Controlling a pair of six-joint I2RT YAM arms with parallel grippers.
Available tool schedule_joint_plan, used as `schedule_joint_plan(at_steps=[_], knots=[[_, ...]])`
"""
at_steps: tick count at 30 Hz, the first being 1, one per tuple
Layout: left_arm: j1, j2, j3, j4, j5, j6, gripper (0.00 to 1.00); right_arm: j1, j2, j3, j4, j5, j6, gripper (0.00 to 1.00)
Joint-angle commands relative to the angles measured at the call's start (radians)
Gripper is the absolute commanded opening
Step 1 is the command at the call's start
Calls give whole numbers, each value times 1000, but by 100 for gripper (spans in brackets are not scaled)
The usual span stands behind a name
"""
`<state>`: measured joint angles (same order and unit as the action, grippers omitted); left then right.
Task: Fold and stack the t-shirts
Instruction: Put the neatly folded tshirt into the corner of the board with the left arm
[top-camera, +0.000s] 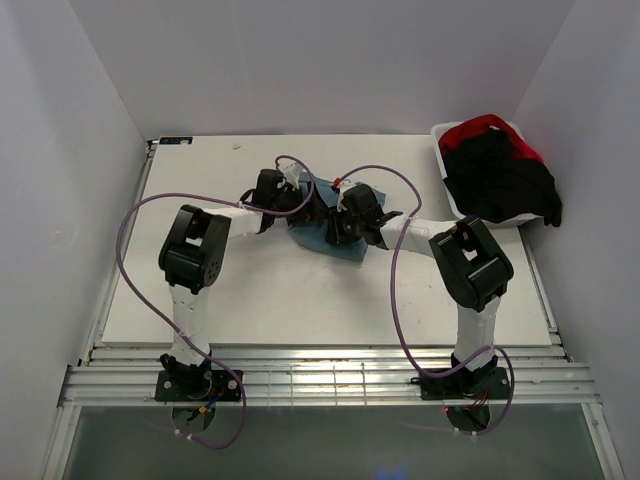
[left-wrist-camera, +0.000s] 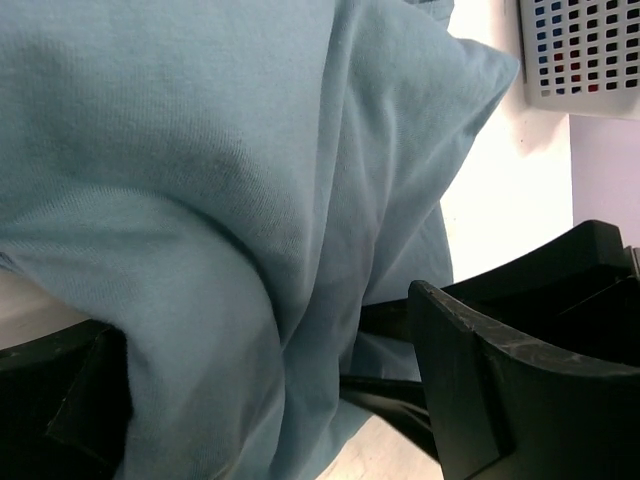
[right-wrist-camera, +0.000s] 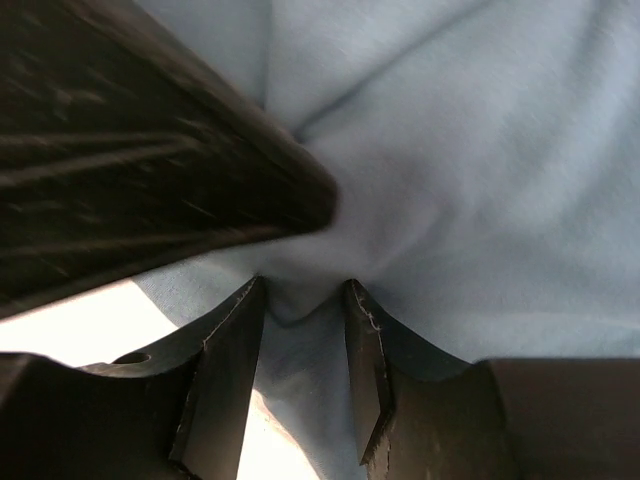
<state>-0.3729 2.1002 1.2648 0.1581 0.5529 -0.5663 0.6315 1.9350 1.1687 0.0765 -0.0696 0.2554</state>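
Teal-blue fabric: the t-shirt (top-camera: 322, 238) lies bunched mid-table between my two arms. My left gripper (left-wrist-camera: 270, 400) stands wide open, a finger on either side of the cloth, while my right gripper (right-wrist-camera: 300, 300) pinches a puckered fold of it. Far right, a black tee (top-camera: 500, 180) and a red tee (top-camera: 480, 128) sit heaped in the white tub (top-camera: 442, 135).

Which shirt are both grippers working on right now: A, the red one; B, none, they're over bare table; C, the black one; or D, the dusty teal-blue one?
D: the dusty teal-blue fabric t-shirt lies bunched between the left gripper and the right gripper and fills both wrist views, while the black t-shirt and red t-shirt sit in the white plastic tub.
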Motion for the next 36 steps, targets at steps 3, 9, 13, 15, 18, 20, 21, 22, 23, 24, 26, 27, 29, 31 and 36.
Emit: schedule_joint_plan(at_steps=[3,9,13,15,18,20,21,22,23,24,26,27,29,31,36], knots=[[-50,106,-50,-166,-85,-7,90,19,16,-23,-18,-9,10,43],[-50,123,-44,-204,-185,12,0,25,1,-50,0,-19,16,43],[-52,101,-39,-253,-277,42,0,30,-31,-90,8,-19,16,43],[-52,70,-44,-279,-341,52,0,36,-68,-107,5,-16,16,43],[-50,12,-35,-354,-438,77,0,46,-149,-142,-10,17,12,43],[-46,-23,-28,-390,-525,94,0,51,-198,-162,-41,46,7,45],[-41,-63,-24,-413,-537,101,0,51,-249,-164,-59,59,4,45],[-35,-86,-22,-422,-591,108,0,53,-275,-165,-88,79,1,47],[-34,-106,-18,-434,-611,118,0,53,-300,-167,-118,103,-2,48],[-31,-144,-6,-455,-631,124,0,53,-345,-167,-136,116,-5,48],[-18,-176,7,-474,-677,137,0,53,-389,-167,-181,152,-18,50],[-12,-193,13,-485,-686,149,0,53,-427,-173,-188,165,-22,50],[6,-224,34,-494,-702,163,0,53,-461,-179,-213,192,-28,52],[22,-232,66,-525,-711,186,0,53,-498,-190,-224,203,-33,52],[65,-227,116,-552,-791,235,0,53,-557,-233,-215,202,-41,52]])
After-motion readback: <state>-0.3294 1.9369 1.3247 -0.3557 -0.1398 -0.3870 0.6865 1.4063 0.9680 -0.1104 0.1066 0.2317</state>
